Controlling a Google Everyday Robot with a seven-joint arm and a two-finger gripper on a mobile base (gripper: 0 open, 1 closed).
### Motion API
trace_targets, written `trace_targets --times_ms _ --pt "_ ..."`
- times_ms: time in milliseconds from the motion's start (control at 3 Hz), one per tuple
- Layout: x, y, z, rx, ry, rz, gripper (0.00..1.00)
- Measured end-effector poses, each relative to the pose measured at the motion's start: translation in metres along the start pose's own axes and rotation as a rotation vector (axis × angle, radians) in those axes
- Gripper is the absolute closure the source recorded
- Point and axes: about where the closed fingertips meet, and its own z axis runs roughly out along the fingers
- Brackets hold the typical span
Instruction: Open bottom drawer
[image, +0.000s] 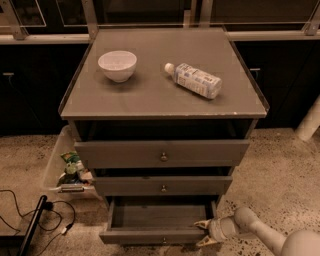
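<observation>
The bottom drawer (150, 235) is the lowest of three grey drawers and stands pulled out, its shallow empty box showing. Its knob sits at the bottom edge of the view. Above it are the middle drawer (162, 186) and the top drawer (161, 152), both pushed in further. My gripper (201, 233) is at the bottom drawer's right front corner, its fingers (204, 224) spread apart beside the drawer front. The white arm runs off to the lower right.
A white bowl (117, 65) and a lying plastic bottle (195, 80) are on the cabinet top (150, 100). A clear bin (65, 167) with packets stands left of the cabinet. Black cables (30, 220) lie on the speckled floor at lower left.
</observation>
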Motion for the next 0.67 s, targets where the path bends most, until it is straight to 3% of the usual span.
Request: trace_targets --times_ms 333,667 --pt "0.002 0.014 -0.002 -0.013 -0.005 0.007 0.20" --pt "0.003 0.031 -0.005 -0.024 -0.012 0.010 0.43"
